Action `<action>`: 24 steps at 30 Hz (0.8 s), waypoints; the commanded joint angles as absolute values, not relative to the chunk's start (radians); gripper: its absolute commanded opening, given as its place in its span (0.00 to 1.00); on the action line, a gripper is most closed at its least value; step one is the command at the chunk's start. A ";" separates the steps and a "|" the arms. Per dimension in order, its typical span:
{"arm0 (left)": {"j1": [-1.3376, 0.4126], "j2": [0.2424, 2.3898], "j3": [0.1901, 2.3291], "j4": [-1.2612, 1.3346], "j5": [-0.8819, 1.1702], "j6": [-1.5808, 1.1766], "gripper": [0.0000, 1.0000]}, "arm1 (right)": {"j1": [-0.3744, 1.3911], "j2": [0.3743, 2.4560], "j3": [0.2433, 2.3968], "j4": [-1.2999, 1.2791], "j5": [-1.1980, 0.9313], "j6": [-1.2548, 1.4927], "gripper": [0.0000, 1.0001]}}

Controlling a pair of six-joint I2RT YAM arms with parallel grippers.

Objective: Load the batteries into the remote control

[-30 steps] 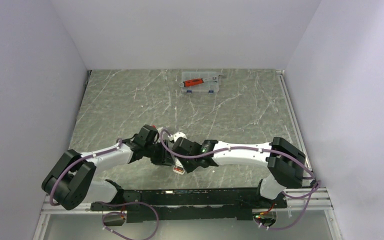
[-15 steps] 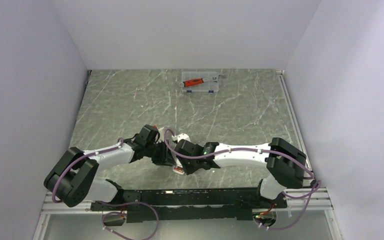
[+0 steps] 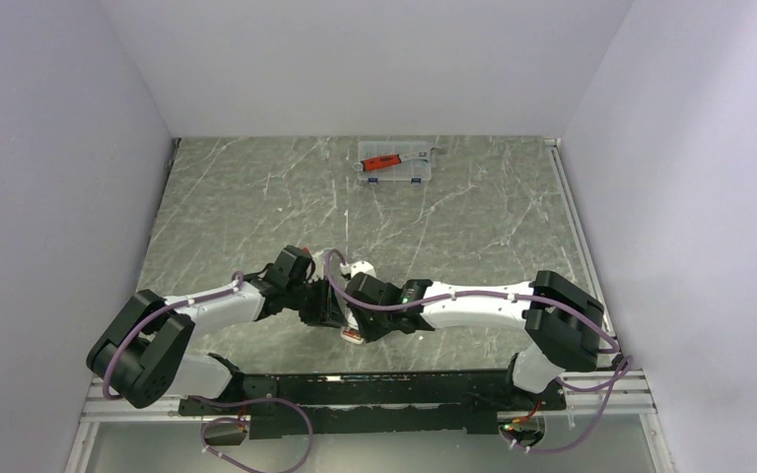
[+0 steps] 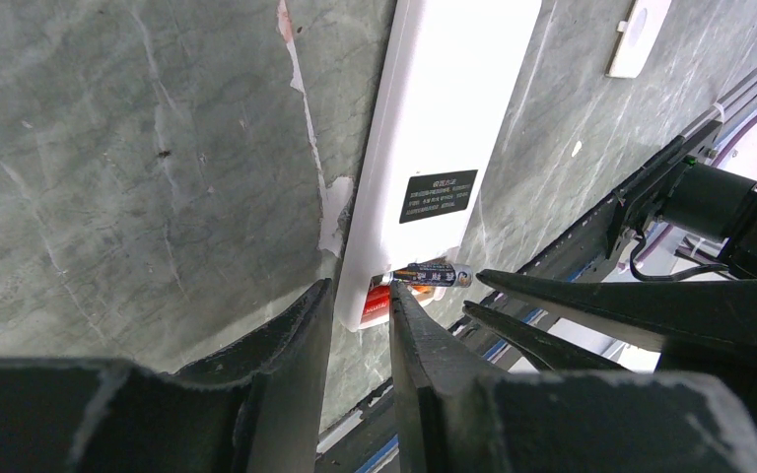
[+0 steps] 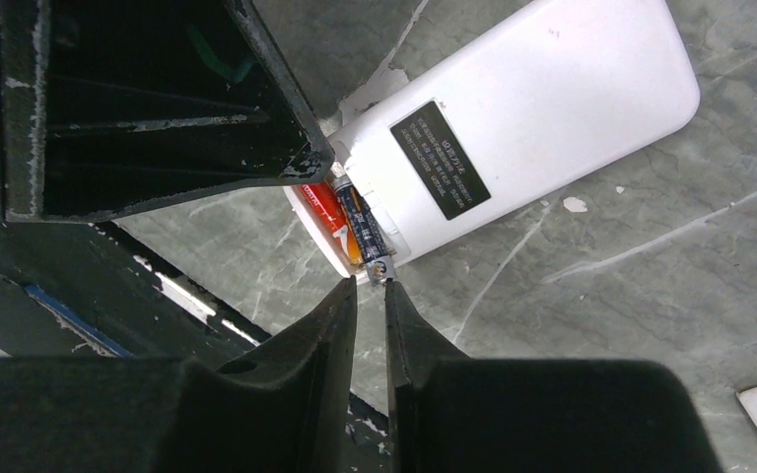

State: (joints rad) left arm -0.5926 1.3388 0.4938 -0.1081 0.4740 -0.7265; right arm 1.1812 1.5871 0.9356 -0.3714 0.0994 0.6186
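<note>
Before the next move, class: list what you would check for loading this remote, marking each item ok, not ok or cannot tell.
1. The remote control lies back up, compartment exposed: ok.
2. The orange battery lies in the compartment: ok.
3. The dark battery is fully seated: not ok, one end juts past the remote's edge.
4. The left gripper clamps the remote's end: ok.
5. The right gripper grips that jutting end: cannot tell, its tips sit right at it.
6. The white piece lies clear of the work: ok.

The remote control [image 5: 542, 108] is white, its label [image 5: 441, 158] black, the battery [image 5: 363, 229] dark with orange, the table [image 5: 601, 296] white-veined grey-green.
</note>
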 commanded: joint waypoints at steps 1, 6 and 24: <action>-0.595 1.329 0.493 -0.078 0.488 -0.729 0.33 | 1.176 1.572 0.934 -0.339 0.096 0.639 0.18; -0.595 1.328 0.491 -0.077 0.487 -0.731 0.33 | 1.174 1.577 0.930 -0.335 0.092 0.646 0.17; -0.595 1.323 0.494 -0.083 0.485 -0.730 0.33 | 1.169 1.577 0.907 -0.313 0.089 0.676 0.16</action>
